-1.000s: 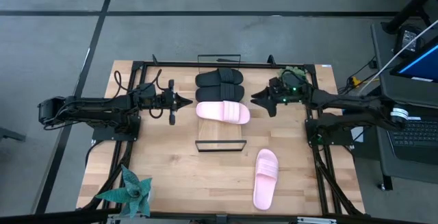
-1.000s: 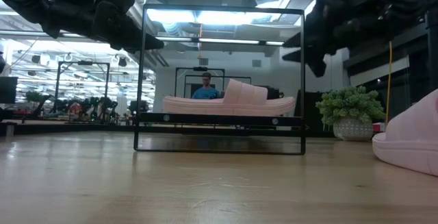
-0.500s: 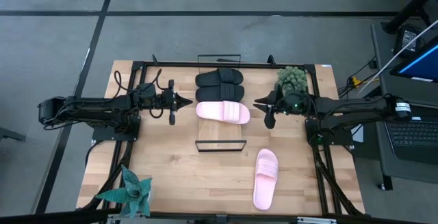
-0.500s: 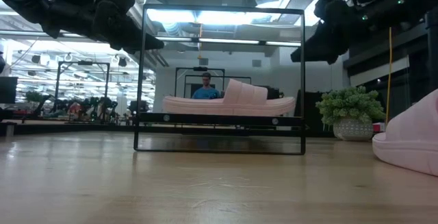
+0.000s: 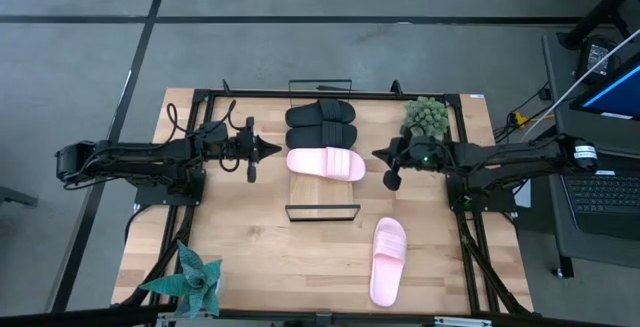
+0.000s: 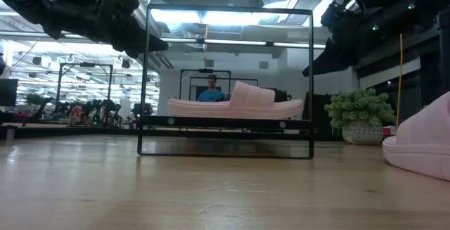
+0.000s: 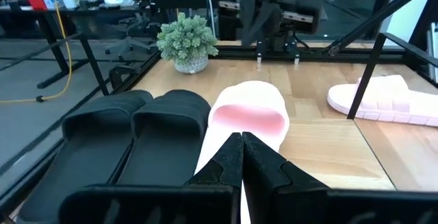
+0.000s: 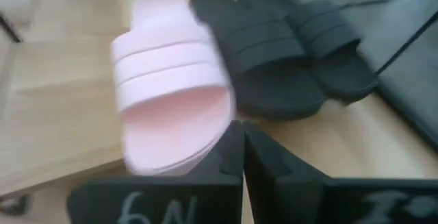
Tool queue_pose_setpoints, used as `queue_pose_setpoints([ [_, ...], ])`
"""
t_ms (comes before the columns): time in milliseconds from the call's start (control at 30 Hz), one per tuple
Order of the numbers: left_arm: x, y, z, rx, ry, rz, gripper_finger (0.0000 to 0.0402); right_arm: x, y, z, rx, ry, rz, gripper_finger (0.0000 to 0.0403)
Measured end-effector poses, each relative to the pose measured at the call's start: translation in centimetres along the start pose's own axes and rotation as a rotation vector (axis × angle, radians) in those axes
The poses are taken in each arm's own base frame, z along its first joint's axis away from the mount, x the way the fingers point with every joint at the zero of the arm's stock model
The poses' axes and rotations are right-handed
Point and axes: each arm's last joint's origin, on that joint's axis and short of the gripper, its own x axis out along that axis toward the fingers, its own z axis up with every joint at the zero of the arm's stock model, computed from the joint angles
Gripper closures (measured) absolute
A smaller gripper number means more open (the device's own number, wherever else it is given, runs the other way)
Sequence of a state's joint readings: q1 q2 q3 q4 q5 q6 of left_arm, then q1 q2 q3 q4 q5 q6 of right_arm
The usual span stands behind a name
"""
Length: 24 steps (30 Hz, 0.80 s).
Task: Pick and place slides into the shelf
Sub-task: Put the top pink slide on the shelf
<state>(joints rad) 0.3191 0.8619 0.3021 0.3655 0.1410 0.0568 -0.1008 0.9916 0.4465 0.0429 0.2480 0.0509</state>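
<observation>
Two black slides (image 5: 321,114) (image 5: 321,133) and one pink slide (image 5: 326,163) lie side by side, soles down, on the shelf (image 5: 322,195), a light-wood board with black wire rails at its ends. A second pink slide (image 5: 387,260) lies sole-down on the tabletop, near right. My left gripper (image 5: 276,148) hovers shut just left of the shelved pink slide (image 7: 248,114), pointing at it. My right gripper (image 5: 379,154) hovers shut just right of the same slide (image 8: 171,80). Neither touches anything.
A potted succulent (image 5: 428,114) stands at the far right, close behind my right arm. A spiky green plant (image 5: 192,277) sits at the near left corner. Black frame bars (image 5: 465,247) run along the table's sides. A person (image 6: 212,89) sits far behind the table.
My right gripper has shut empty. Its arm has swung toward the table's near edge, off the succulent, and the wrist has rolled. The slides have stayed where they were.
</observation>
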Motion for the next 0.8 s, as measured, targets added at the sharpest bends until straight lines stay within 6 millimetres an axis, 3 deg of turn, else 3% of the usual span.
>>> queue_pose_setpoints([
  [267, -0.1, 0.0, -1.3, -0.051, 0.139, 0.024, 0.0401, 0.4, 2.0, -2.4, 0.109, 0.111, 0.095, 0.0401],
  [467, -0.1, 0.2, -1.4, -0.064, 0.146, 0.098, 0.0401, 1.0, 3.5, -2.7, 0.16, 0.104, 0.13, 0.0401],
  [800, -0.1, 0.2, -1.4, -0.06, 0.146, 0.099, 0.0401, 3.6, 4.7, -3.6, 0.12, 0.086, 0.12, 0.0402],
])
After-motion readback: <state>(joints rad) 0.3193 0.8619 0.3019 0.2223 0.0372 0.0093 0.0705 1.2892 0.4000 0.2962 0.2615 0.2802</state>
